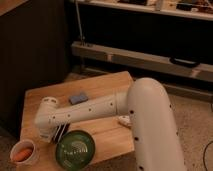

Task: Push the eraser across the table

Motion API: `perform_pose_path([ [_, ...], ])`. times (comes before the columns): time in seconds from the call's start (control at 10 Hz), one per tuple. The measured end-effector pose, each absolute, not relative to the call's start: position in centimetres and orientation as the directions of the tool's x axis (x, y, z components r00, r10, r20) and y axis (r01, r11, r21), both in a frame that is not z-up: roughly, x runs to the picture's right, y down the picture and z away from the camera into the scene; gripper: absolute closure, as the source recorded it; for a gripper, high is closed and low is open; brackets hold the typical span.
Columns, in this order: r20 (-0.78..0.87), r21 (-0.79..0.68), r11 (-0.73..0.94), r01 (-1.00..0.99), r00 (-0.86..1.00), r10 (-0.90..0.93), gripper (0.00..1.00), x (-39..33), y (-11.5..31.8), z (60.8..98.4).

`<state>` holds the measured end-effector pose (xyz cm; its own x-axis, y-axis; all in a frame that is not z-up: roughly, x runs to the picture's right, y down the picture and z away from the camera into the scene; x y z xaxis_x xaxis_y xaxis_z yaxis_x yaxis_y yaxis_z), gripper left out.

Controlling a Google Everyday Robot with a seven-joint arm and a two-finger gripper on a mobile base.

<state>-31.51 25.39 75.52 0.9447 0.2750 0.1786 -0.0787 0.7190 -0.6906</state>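
So the big white arm point(95, 110) reaches in from the right, laid low across the table point(102, 84), elbow bulging at the back right corner; the tool point(47, 134) points down near the left edge, and whether it's clenched or released I can't tell; the eraser point(61, 132) pokes out just beside it, right up against the green bowl point(75, 149); a white cup point(23, 152) sits at the front left corner; bare planks lie behind the arm around a grey-blue pad point(78, 98).

green bowl point(75, 149) at front edge, white cup point(23, 152) holding orange item point(20, 155) to its left, grey-blue pad point(78, 98) further back, gripper point(48, 135) low between cup and bowl
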Motion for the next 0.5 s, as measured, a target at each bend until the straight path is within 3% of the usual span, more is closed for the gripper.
perform_pose_path([
  [0.5, 0.171, -0.715, 0.696, -0.055, 0.952, 0.252, 0.85, -32.1, 26.7, 75.7],
])
